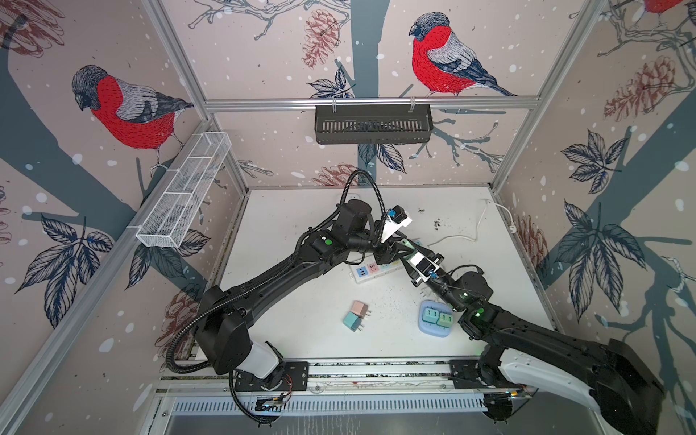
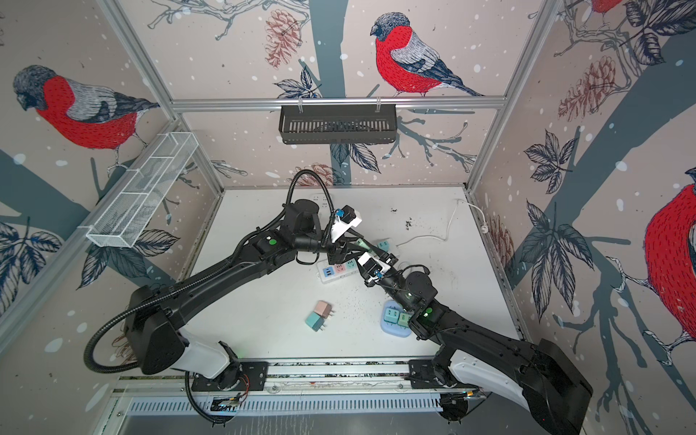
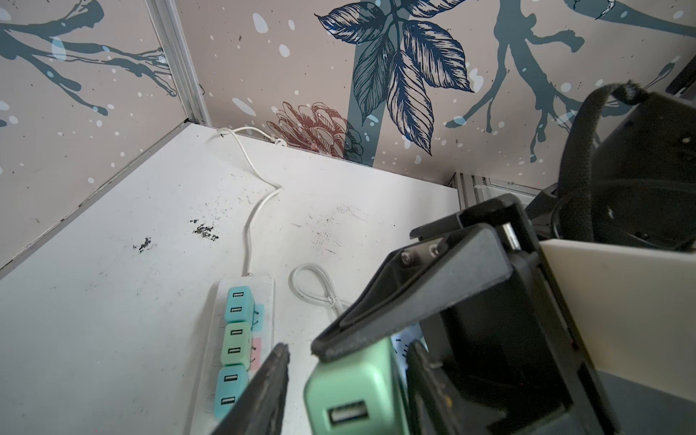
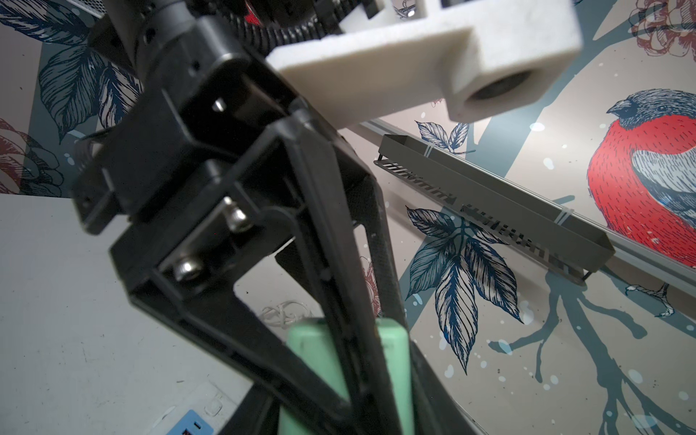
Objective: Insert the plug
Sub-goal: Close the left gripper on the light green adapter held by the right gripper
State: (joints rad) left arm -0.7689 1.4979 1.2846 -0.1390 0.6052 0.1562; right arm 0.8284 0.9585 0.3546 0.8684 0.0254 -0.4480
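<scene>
The right fingers (image 3: 414,286) are clamped on the green plug (image 3: 350,380), one lying across its top in the left wrist view. The left fingers (image 3: 263,391) stand apart, one each side of the same plug. A sliver of worktop (image 3: 113,301) shows btwn one finger and the plug body, so no left grip yet. The plug is off the worktop, USB face toward the left wrist cam, high above the power strip (image 3: 260,280). Prongs are hidden, so can't tell which way they point.

Reads as a handover, R to L. Risks, as I judge them:
- R lets go before L bites: plug drops onto strip or worktop.
- L closes off-centre: shoves plug sideways in R's grip, prongs end up skewed and won't enter the slots.
- Two sets of fingers on one small body: little room, they may jam each other.
- The three plugs (image 3: 235,339) seated below: a low swing could knock them.
- Strip lies loose w/ its cord (image 3: 248,226) slack: a hard push may slide it, not seat the plug.
</scene>
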